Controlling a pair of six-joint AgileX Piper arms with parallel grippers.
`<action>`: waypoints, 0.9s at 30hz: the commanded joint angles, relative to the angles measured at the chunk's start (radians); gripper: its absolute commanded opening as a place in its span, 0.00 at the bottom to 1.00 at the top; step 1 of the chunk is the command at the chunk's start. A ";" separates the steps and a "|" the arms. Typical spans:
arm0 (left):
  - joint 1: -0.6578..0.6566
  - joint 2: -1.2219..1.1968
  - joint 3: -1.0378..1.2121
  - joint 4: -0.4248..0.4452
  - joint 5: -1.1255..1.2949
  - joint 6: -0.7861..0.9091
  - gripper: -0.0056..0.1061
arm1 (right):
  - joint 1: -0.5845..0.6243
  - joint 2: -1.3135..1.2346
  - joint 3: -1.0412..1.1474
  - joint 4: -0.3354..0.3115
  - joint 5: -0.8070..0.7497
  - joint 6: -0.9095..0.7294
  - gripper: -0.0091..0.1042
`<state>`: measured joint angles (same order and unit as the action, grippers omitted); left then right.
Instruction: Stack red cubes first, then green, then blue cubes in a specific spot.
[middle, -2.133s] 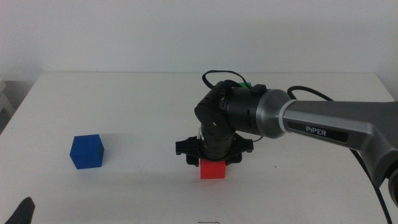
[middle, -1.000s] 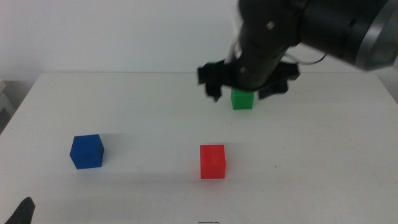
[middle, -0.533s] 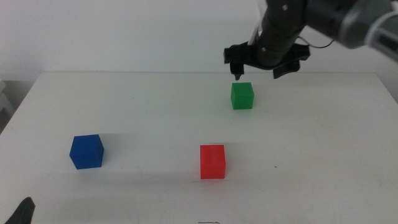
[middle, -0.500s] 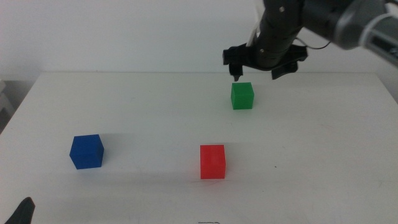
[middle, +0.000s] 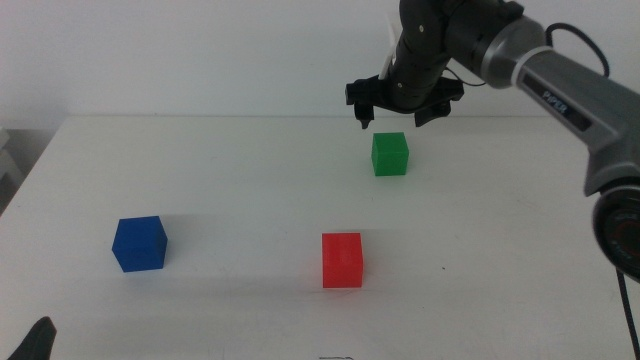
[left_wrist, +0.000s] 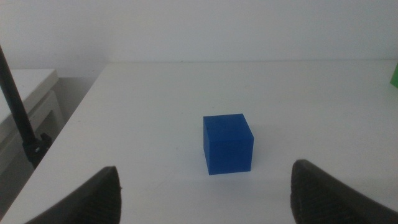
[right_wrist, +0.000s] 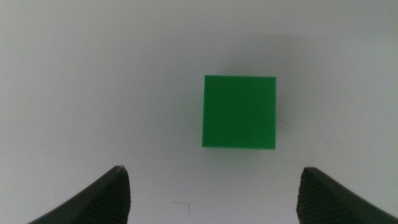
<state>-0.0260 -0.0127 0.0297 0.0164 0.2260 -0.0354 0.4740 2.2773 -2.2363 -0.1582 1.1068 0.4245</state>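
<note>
Three cubes are catalogued on the white bench (middle: 250, 170), none stacked; the red cube (middle: 342, 260) is set alone toward the front centre, on what is judged to be the stacking spot; the green cube (middle: 390, 154) is set farther back, well apart from it; the blue cube (middle: 139, 243) is set at the left, well apart from both.

Right end effector (middle: 404, 108): hung just above and behind the green cube, jaws spread wide, nothing held; in its wrist view the green cube (right_wrist: 239, 111) is seen below, offset toward one jaw rather than centred.

Left end effector (left_wrist: 202, 186): parked low at the near left corner, jaws wide, empty, faced toward the blue cube (left_wrist: 227, 143).

Step in hand, as judged: approach for the green pick; a centring shift over the cube, a descent and a closing are called for next.

Room: open bench is noted all round the green cube; the bench's rear edge lies near behind it; the path to the red cube is unobstructed.
</note>
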 joint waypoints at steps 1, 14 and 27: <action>0.000 -0.018 -0.004 -0.010 -0.079 -0.013 0.89 | -0.019 -0.039 -0.059 -0.017 -0.025 -0.013 0.91; 0.000 -0.018 -0.004 -0.010 -0.079 -0.013 0.89 | -0.041 0.034 -0.070 -0.031 -0.107 -0.013 0.91; 0.000 -0.018 -0.004 -0.010 -0.079 -0.013 0.89 | -0.053 0.082 -0.070 -0.039 -0.138 -0.023 0.91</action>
<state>-0.0260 -0.0127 0.0297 0.0164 0.2260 -0.0354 0.4340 2.4283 -2.2732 -0.1656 1.0079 0.4128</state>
